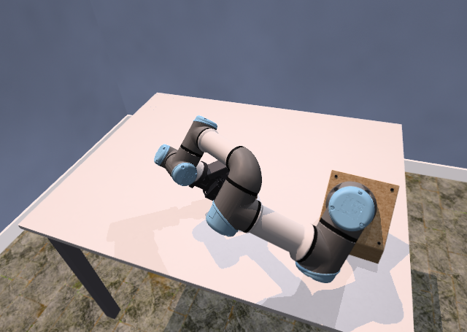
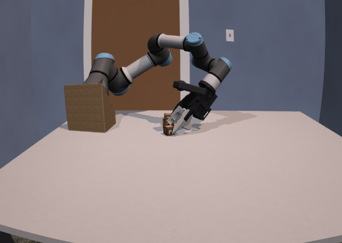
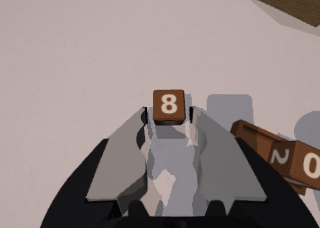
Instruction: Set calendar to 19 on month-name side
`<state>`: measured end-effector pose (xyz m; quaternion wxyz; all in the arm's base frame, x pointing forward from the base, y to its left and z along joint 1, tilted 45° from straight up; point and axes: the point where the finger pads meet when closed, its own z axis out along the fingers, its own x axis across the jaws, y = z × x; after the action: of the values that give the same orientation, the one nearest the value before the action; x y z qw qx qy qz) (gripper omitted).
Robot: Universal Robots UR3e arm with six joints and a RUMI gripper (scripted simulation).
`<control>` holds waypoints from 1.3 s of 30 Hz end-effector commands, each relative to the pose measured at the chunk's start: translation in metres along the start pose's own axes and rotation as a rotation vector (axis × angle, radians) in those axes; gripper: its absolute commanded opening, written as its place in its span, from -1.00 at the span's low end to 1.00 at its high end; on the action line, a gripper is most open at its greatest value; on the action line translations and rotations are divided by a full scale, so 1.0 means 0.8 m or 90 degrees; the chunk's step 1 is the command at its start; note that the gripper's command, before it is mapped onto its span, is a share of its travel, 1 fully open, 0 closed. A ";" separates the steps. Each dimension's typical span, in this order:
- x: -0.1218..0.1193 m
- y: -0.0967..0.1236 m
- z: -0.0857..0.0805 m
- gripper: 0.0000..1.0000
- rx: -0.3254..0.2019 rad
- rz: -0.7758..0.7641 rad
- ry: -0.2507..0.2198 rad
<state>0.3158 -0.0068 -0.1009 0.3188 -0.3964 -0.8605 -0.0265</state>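
A brown cube sits on the table with a white 8 on its face toward the wrist camera. My gripper is partly open. Its fingertips stand either side of this cube, with a narrow gap on each side in the wrist view. The brown tray lies to the right there, turned at an angle. The other cube sits at the tray, showing a 0 and a 2 in the wrist view. The tray's month name cannot be read. In the top view the arm hides cubes and tray.
The wooden base block carries the arm and stands beyond the tray in the wrist view. The tray and its cube are close beside my right-hand finger in that view.
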 end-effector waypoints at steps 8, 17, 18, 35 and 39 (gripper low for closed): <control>-0.001 0.000 -0.001 -0.44 -0.001 0.001 -0.001; -0.001 0.000 -0.001 -0.44 -0.001 0.001 -0.001; -0.001 0.000 -0.001 -0.44 -0.001 0.001 -0.001; -0.001 0.000 -0.001 -0.80 -0.001 0.001 -0.001; -0.001 0.000 -0.001 -0.80 -0.001 0.001 -0.001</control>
<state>0.3158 -0.0068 -0.1009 0.3188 -0.3964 -0.8605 -0.0265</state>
